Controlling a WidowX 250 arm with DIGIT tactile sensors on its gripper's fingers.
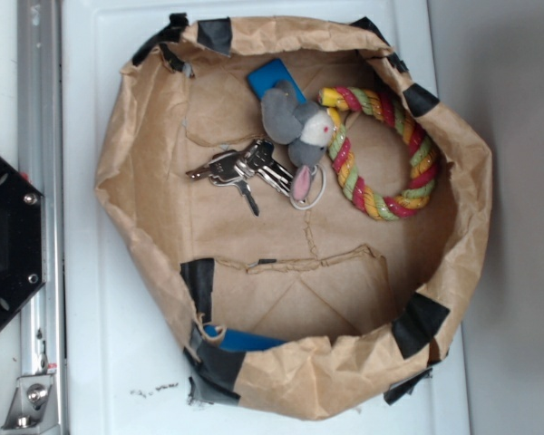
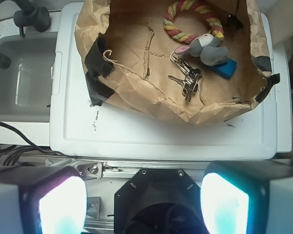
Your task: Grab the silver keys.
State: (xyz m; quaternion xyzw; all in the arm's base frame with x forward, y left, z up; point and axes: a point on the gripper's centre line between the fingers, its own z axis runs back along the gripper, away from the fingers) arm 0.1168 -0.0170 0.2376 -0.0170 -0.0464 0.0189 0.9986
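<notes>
The silver keys (image 1: 240, 170) lie fanned on a ring on the floor of a rolled-down brown paper bag (image 1: 140, 136), just left of a grey plush mouse (image 1: 295, 122). In the wrist view the silver keys (image 2: 189, 80) sit far ahead inside the paper bag (image 2: 136, 95). My gripper (image 2: 144, 204) hangs well short of the bag, above the black robot base (image 2: 156, 200). Its two pads (image 2: 62, 207) stand wide apart with nothing between them. The exterior view does not show the gripper.
A coloured rope ring (image 1: 385, 154) and a blue flat piece (image 1: 274, 80) lie beside the mouse, with a thin white ring (image 1: 310, 195) under it. Another blue piece (image 1: 245, 340) sits by the bag's near wall. A sink (image 2: 19, 78) lies left of the white top (image 2: 161, 136).
</notes>
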